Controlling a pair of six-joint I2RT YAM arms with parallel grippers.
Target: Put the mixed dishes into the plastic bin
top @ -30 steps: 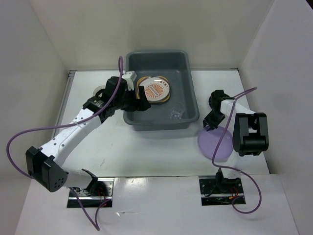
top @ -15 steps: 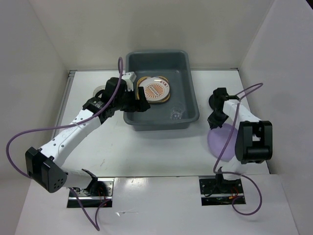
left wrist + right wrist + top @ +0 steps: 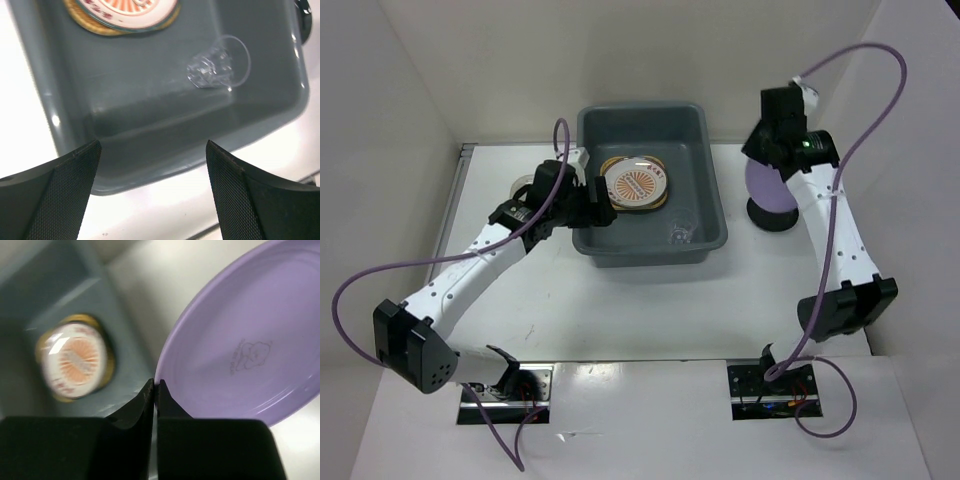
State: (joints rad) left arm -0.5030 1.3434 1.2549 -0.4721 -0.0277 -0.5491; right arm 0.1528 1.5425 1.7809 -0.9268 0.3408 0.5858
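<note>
The grey-blue plastic bin (image 3: pixel 705 160) stands at the table's far middle. Inside it the sunburst plate (image 3: pixel 635 183) lies on the bamboo tray (image 3: pixel 608 166), and the clear glass cup (image 3: pixel 678 234) stands upright in the near right corner. My left gripper (image 3: pixel 597 207) is open and empty over the bin's near left wall; its wrist view shows the cup (image 3: pixel 220 67) and the bin wall (image 3: pixel 65 100). My right gripper (image 3: pixel 156 387) is shut on the rim of the lilac plate (image 3: pixel 250 350) and holds it tilted in the air (image 3: pixel 767 185), right of the bin.
The small black dish (image 3: pixel 772 216) sits on the table right of the bin, under the raised plate. The small beige dish (image 3: pixel 523 184) sits left of the bin, partly behind my left arm. White walls close in the table on both sides and at the back.
My right arm has lifted the lilac plate off the table at the near right and carried it up and away, beside the bin. The left arm has hardly moved.
</note>
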